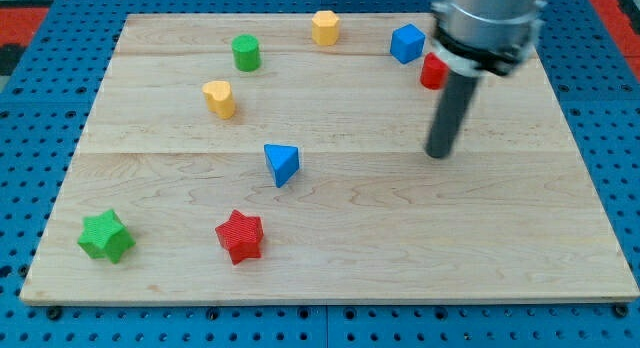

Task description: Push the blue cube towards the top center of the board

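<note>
My tip (438,154) rests on the table (330,258) in the right half of the view, and it is a bare rod, so there is nothing on it to open or close and it holds nothing. The blue cube (406,43) lies near the view's top, up and a little to the left of my tip, apart from it. A red block (432,72), partly hidden behind my arm, sits just beside the cube's lower right. Further left along the top stand a yellow block (325,28) and a green cylinder (246,53), with a yellow heart (220,98) below. A blue triangular block (282,164) lies mid-table, a red star (240,236) and green star (105,236) near the bottom left.
</note>
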Robot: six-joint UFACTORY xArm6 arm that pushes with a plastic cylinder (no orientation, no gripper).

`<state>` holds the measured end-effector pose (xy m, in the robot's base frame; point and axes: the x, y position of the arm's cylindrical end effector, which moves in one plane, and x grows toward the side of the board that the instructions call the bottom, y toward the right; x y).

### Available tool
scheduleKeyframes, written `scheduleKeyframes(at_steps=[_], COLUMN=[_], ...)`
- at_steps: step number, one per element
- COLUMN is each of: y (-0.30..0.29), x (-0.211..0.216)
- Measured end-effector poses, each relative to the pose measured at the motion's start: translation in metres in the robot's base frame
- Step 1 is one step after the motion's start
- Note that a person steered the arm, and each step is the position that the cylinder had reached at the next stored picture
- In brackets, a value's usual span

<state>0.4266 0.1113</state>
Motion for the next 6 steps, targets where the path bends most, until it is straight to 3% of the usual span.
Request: scheduleKeyframes(at_steps=[2,5,6], y=[-0.045,0.031,0.010], x=[-0.113,-0.129,-0.168])
